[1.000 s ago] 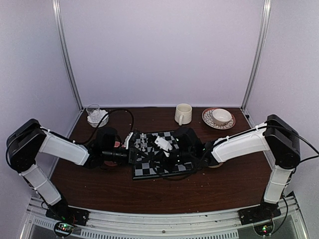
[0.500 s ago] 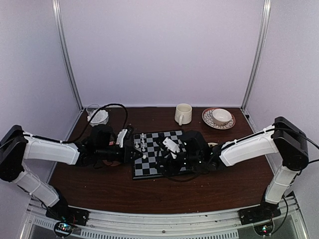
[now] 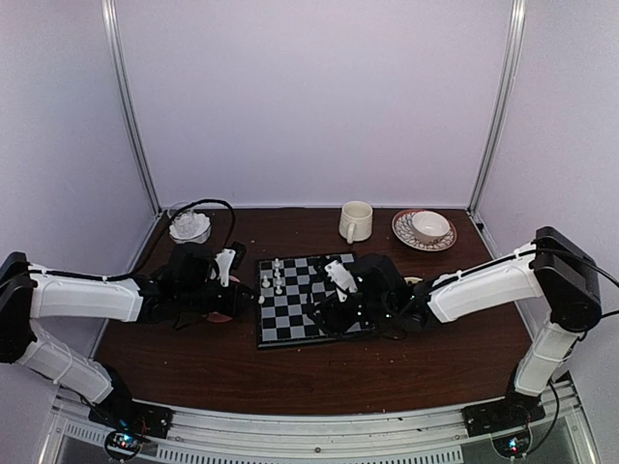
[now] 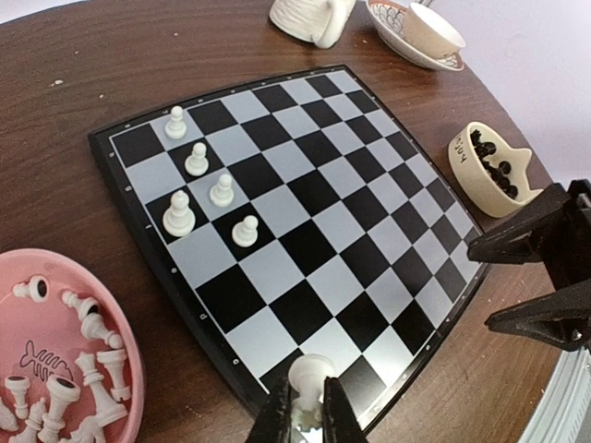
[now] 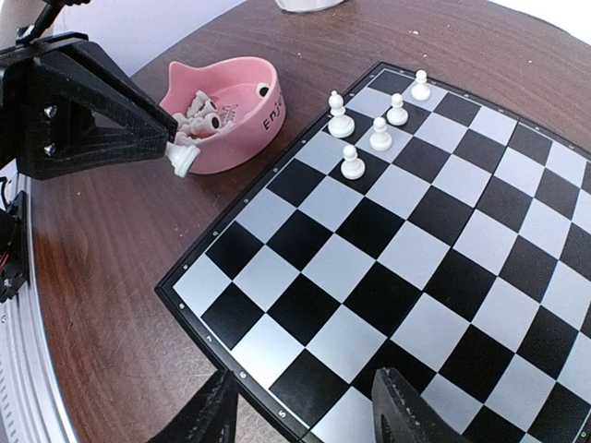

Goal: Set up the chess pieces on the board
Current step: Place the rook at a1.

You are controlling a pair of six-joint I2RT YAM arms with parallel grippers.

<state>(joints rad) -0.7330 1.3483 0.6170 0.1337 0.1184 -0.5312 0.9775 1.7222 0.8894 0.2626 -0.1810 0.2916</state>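
Both arms have drawn back from the board's (image 4: 309, 242) middle. At its left edge the left gripper (image 4: 306, 397) is clamped on a white chess piece (image 4: 309, 372). Five white pieces (image 4: 222, 191) stand on its far-left squares. The right gripper (image 5: 305, 392) hovers, fingers apart, over its near edge.

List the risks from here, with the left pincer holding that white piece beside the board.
1. The left pincer holds the white piece between narrow tips, so it could twist or slip at set-down.
2. The five white pieces stand close together on the board. Placing another beside them may topple one.
3. The right pincer hangs open over the board's edge, so the arms could clash.
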